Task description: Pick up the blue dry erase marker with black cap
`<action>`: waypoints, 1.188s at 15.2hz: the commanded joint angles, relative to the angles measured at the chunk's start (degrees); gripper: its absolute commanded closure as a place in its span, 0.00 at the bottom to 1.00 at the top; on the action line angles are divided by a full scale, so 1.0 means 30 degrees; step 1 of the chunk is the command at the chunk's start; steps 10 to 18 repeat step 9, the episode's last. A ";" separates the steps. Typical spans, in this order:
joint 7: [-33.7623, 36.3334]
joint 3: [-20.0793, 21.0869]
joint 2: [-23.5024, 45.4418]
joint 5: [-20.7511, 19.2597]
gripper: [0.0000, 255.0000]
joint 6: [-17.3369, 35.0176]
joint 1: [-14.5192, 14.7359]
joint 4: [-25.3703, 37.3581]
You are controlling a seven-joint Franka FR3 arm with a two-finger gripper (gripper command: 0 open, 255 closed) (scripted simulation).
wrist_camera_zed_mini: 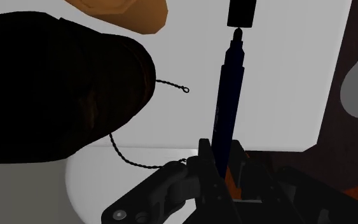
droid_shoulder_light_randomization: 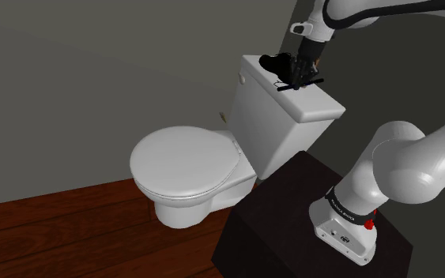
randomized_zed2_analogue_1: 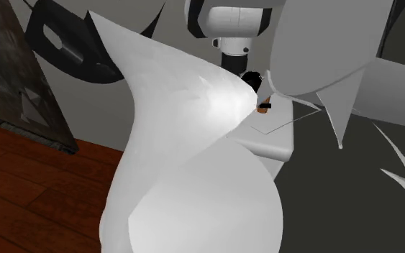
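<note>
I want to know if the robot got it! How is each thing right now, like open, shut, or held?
pincer, shut on the marker
marker, clasped in the pincer, sticking out over the tank lid
toilet lid, down
tank lid, on the tank
shoe, lying on the tank lid, laces trailing

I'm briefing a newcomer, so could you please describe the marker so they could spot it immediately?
Find the white toilet and look at its tank lid, where a black shoe sits. Beside the shoe, the black gripper clasps the marker: the only slim dark-blue stick there, tipped with a black cap.
</note>
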 commanded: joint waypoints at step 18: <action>-0.0020 0.0533 -0.0351 0.0291 1.00 -0.2211 0.0083 0.1845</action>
